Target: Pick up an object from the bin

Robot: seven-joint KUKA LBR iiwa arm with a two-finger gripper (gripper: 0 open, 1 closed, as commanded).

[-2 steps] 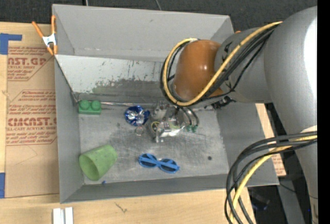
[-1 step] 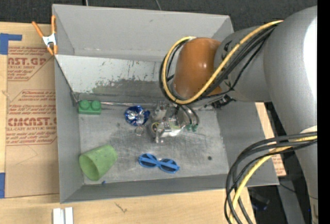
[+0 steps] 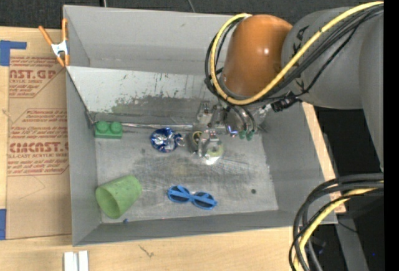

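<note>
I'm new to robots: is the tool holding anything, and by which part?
It cannot be told. The tool is down at a small pale round thing in the bin's middle, but a hold isn't visible.

Scuffed matt metal bin, green plastic cup & brick.

Setting: robotics lab, test cell. We log as evidence: one grey robot arm with an orange wrist cover and looped yellow-and-black cables; a scuffed grey metal bin on a pale wooden counter; unrelated trial pieces inside it — green cup, green brick, blue glasses, crumpled blue ball.
</note>
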